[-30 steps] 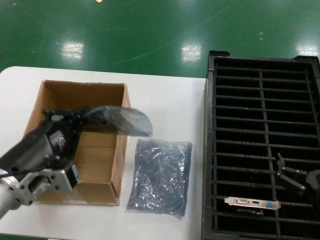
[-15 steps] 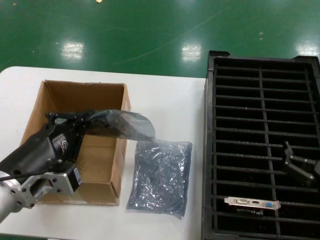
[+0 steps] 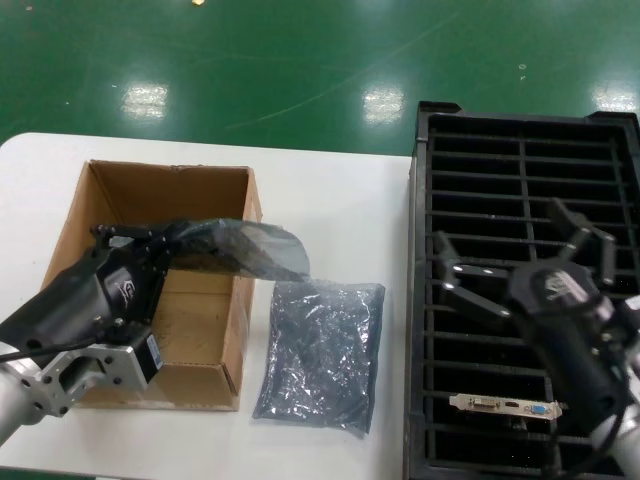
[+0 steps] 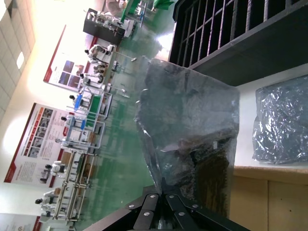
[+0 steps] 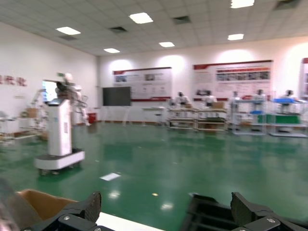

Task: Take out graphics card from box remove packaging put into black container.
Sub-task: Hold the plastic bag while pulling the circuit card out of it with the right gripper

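Over the box (image 3: 150, 290), the left gripper (image 3: 165, 240) pinches a packaging (image 3: 245, 245) bag; at three o'clock, the right gripper (image 3: 520, 250) hangs wide open above the black container (image 3: 525, 170).

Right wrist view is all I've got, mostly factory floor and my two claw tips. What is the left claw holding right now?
Observer: The left claw is shut on an empty grey bag, held over the box.
Operator: Is that bag clear of the box?
Observer: Its far end juts past the box's right wall, above the table.
Operator: Anything else lying on the table?
Observer: A second bag lies flat between the box and the black crate.
Operator: Any card in the crate already?
Observer: Yes, one card stands in a near slot; your right claw hangs open above the crate.
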Tool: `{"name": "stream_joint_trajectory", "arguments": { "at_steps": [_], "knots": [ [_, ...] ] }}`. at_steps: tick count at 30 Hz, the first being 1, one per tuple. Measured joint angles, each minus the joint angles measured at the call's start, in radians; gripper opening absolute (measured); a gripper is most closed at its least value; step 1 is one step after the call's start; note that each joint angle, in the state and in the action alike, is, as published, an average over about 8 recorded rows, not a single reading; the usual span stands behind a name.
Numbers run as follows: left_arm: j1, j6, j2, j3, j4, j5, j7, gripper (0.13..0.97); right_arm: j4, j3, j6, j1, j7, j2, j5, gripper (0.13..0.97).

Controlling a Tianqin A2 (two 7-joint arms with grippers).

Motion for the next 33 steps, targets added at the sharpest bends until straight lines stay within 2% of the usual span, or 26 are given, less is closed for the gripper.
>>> {"name": "stream_joint_trajectory", "arguments": {
  "at_steps": [4, 13, 21, 22, 30, 33],
  "knots": [
    [0.0, 0.0, 0.0, 0.0, 0.0, 0.0, 0.0, 0.138, 0.01, -0.061, -0.018, 0.03, 0.03, 0.02, -0.013, 0.938],
    [0.0, 0.0, 0.0, 0.0, 0.0, 0.0, 0.0, 0.138, 0.024, -0.18, -0.066, 0.075, 0.12, 0.106, -0.051, 0.843],
    [0.0, 0.0, 0.0, 0.0, 0.0, 0.0, 0.0, 0.138, 0.007, -0.243, -0.154, 0.099, 0.108, 0.144, -0.06, 0.683],
    [0.0, 0.0, 0.0, 0.0, 0.0, 0.0, 0.0, 0.138, 0.001, -0.247, -0.164, 0.104, 0.101, 0.142, -0.058, 0.683],
    [0.0, 0.0, 0.0, 0.0, 0.0, 0.0, 0.0, 0.138, -0.06, -0.28, -0.22, 0.154, 0.047, 0.12, -0.061, 0.467],
    [0.0, 0.0, 0.0, 0.0, 0.0, 0.0, 0.0, 0.138, -0.087, -0.295, -0.234, 0.178, 0.035, 0.111, -0.07, 0.467]
  ]
}}
